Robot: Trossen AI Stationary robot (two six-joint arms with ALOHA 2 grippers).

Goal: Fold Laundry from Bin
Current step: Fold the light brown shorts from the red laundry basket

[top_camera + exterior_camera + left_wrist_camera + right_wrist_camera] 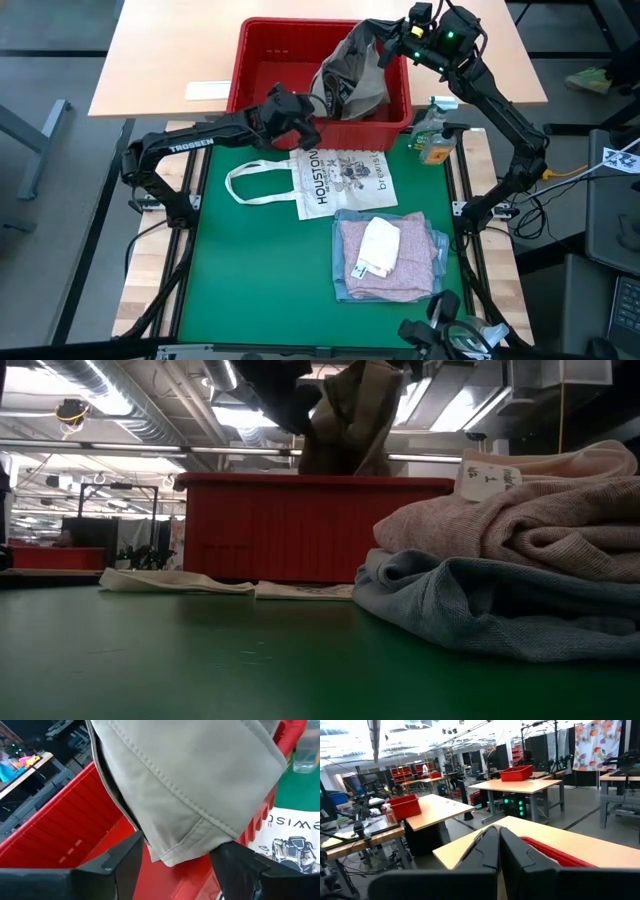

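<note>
The red bin [268, 52] stands at the table's far edge. A khaki-grey garment [355, 72] hangs from my right gripper [392, 38], which is shut above the bin's right part. The garment's lower part is inside the bin. My left gripper [177, 870] is open at the bin's near wall. Its two fingers stand on either side of the garment's lower hem corner [172, 855]; whether they touch it I cannot tell. In the low view the garment [345, 420] rises above the bin [300, 525]. My right gripper is shut on the khaki-grey garment's top end [378, 40], coming at it about level, high over the bin. In its wrist view its own shut fingers [487, 852] hide the place of contact. The garment hangs below in loose folds, its lower part down in the bin.
A white tote bag [335, 178] printed HOUSTON lies flat in front of the bin. A folded stack [388, 258] of pink on blue cloth with a white piece on top lies near right. A bottle [435, 135] stands right of the bin. The near left of the green mat is bare.
</note>
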